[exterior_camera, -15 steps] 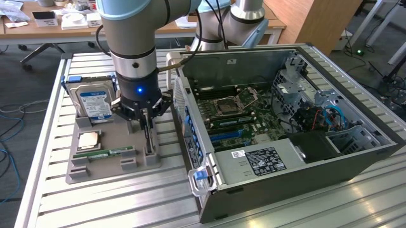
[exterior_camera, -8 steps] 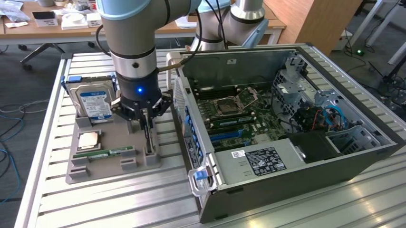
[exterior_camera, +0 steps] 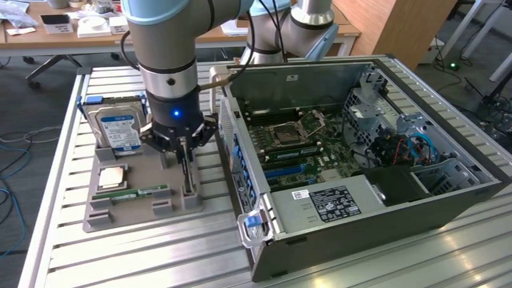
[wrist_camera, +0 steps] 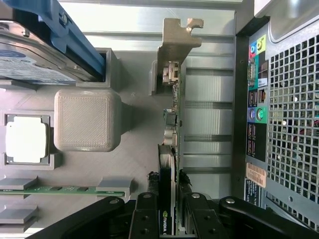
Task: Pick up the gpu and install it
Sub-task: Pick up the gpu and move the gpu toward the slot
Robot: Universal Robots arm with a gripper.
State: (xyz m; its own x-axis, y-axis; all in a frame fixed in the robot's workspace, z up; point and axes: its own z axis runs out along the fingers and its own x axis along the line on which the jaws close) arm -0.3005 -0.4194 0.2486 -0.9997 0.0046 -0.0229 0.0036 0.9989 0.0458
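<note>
Nearest us is the slatted metal counter (exterior_camera: 120, 264), and on it the open computer case (exterior_camera: 336, 240) lies on its side, so its insides face up for a straight drop-in.

At nine o'clock from the case in the exterior view sits the grey parts tray (exterior_camera: 136, 219), right alongside, which keeps the carry short. At the tray's near end a green memory stick (exterior_camera: 132, 195) stands on its long edge in its groove. Just behind it a processor chip (exterior_camera: 110, 176) rests in a square pocket.

Now the action: at three o'clock from that chip the gpu (wrist_camera: 172, 124) stands on its long edge in a narrow slot. That leaves its top edge free to be pinched from above. The jaws are clenched on that top edge, one finger on each face of the board. The silvery bracket (wrist_camera: 177, 40) points away at the card's far end. By my read the card is gripped but not yet lifted, its lower edge down in the slot.

At ten o'clock from the gpu the hard drive (exterior_camera: 119, 129) leans upright in a blue cradle. At three o'clock, deeper in the case, the blue slots (exterior_camera: 284, 172) on the motherboard (exterior_camera: 296, 138) lie bare. The arm (exterior_camera: 164, 48) stands plumb over the tray, good for a clean vertical pull.
</note>
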